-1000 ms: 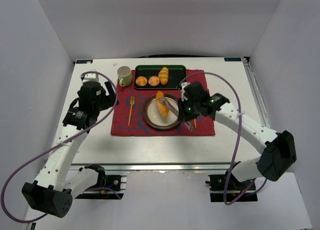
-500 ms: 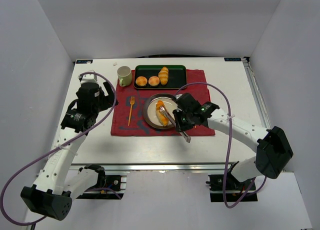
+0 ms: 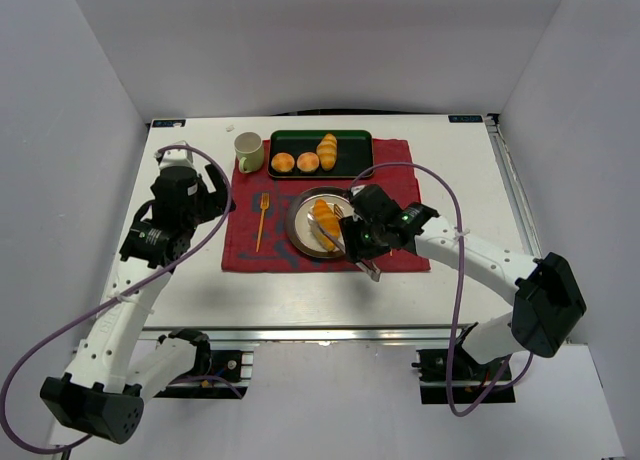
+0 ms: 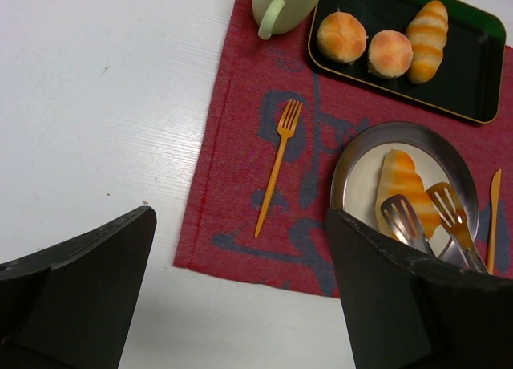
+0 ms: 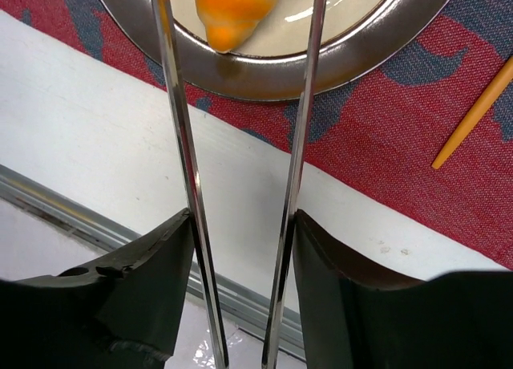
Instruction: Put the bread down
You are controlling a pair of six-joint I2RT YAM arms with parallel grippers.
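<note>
Gripper on the right [image 5: 240, 241] clasps the tongs [image 5: 300, 104], their blades parted over the near end of the bread [image 4: 405, 188], which lies on the plate [image 4: 350, 164]; that arm reaches in low from the right, wrist turned toward the plate. Left gripper [image 4: 240, 225] hangs wide apart, empty, above the red mat's [image 4: 232, 144] left edge

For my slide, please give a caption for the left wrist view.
Croissant on the metal plate, tongs tips over it; fork, mug and tray of buns nearby.
</note>
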